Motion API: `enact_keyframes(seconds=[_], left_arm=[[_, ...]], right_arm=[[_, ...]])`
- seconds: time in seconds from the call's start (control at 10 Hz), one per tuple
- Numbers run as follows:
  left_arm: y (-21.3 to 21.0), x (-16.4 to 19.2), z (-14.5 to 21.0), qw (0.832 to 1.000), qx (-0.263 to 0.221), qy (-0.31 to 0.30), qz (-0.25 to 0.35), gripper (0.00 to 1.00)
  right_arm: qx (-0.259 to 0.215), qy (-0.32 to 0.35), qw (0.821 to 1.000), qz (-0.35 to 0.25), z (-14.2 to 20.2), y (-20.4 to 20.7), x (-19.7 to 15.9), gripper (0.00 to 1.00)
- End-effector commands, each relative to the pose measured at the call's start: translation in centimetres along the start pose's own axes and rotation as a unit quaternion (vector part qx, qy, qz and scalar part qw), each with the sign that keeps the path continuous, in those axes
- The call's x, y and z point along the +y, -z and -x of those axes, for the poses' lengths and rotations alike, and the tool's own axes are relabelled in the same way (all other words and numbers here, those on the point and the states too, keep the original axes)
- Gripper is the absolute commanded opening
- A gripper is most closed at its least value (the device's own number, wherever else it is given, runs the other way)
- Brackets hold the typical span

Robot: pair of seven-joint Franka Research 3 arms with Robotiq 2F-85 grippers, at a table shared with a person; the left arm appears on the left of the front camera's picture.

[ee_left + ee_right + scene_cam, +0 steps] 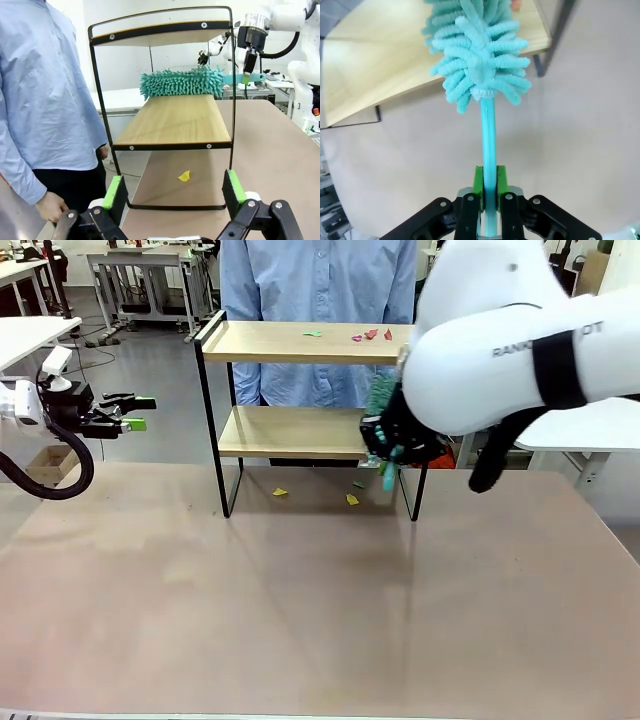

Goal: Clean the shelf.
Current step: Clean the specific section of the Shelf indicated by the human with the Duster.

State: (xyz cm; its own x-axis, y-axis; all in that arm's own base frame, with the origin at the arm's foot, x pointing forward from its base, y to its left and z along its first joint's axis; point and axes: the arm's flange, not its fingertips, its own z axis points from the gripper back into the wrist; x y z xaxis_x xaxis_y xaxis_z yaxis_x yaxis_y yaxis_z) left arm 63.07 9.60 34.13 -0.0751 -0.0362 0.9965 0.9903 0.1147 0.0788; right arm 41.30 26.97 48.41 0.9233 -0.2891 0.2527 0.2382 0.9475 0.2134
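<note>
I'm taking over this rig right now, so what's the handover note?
Left tool: open, off to the left of the shelf.
Right tool: shut on the duster handle, head on the lower board's right end.
Done: lower board looks scrap-free but for a red scrap beside the duster head; yellow scraps lie on the table beneath.
Left: red and green scraps on the top board.

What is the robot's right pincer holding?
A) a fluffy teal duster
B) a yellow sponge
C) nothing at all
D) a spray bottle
A: the right pincer is shut on the thin handle of the fluffy teal duster, and the duster's head lies at one end of the lower board of the shelf.
</note>
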Motion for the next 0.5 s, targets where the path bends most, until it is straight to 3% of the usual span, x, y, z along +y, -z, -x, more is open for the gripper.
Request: enact_keyframes(seconds=[0.0, 0.2, 0.3, 0.4], left_arm=[[0.1, 0.0, -0.4, 1.000, 0.003, 0.003, 0.000, 1.00], [0.1, 0.0, -0.4, 1.000, 0.003, 0.003, 0.000, 1.00], [0.1, 0.0, -0.4, 1.000, 0.003, 0.003, 0.000, 1.00], [0.1, 0.0, -0.4, 1.000, 0.003, 0.003, 0.000, 1.00]], right_arm=[[0.004, 0.013, 1.000, 0.011, 0.1, -1.3, -3.0, 0.13], [-0.038, 0.009, 0.999, 0.038, 0.8, -2.9, -3.3, 0.13], [-0.009, 0.017, 1.000, 0.015, -0.3, -1.3, -2.5, 0.13], [-0.009, 0.017, 1.000, 0.015, -0.3, -1.3, -2.5, 0.13]])
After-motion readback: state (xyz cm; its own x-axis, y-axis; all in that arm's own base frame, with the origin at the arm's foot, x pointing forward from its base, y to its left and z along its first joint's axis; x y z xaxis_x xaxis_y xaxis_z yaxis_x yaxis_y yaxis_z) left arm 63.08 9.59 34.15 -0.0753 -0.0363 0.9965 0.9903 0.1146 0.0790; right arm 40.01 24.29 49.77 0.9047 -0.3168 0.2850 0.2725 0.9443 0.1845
